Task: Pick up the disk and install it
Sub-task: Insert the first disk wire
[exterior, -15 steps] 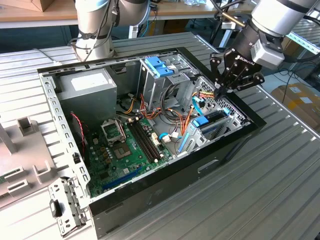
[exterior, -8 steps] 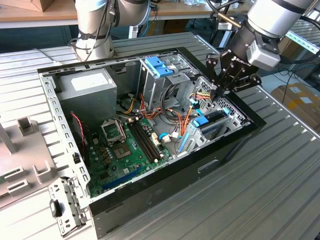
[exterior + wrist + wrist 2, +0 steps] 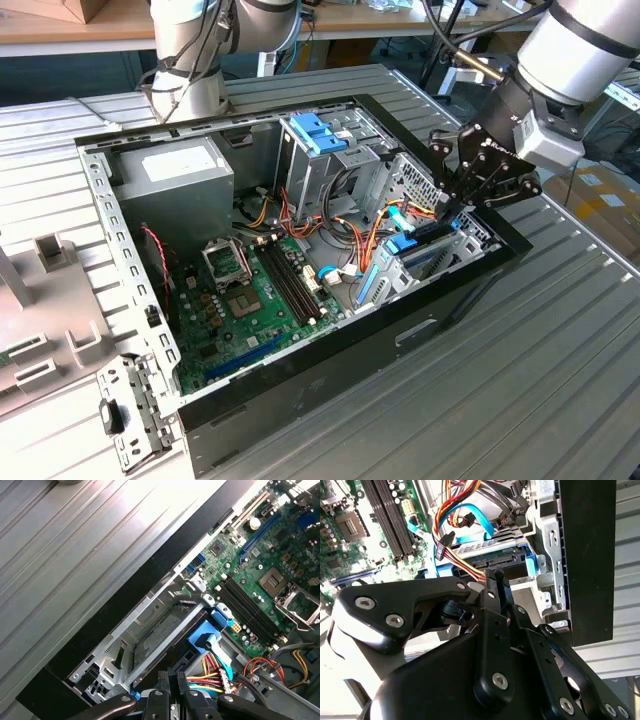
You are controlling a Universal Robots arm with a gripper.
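Disk (image 3: pixel 487 554) sits in the drive cage at the case's front edge, centre-right of the exterior view, blue rails on its sides, cables partly over it. End effector (image 3: pixel 455 208) right above it, fingers (image 3: pixel 496 580) nearly closed, something thin between them. No legible print except the brand name on the gripper. Case (image 3: pixel 470 290) rests on ribbed metal table (image 3: pixel 560 380).

Your arm (image 3: pixel 585 45) reaches down from the exterior view's right, gripper (image 3: pixel 452 208) angled downward, fingers (image 3: pixel 172 680) nearly closed.

A ribbed grey metal tabletop (image 3: pixel 560 380) spans the frame; a wooden workbench (image 3: pixel 70 25) crosses the upper left, brightly lit.
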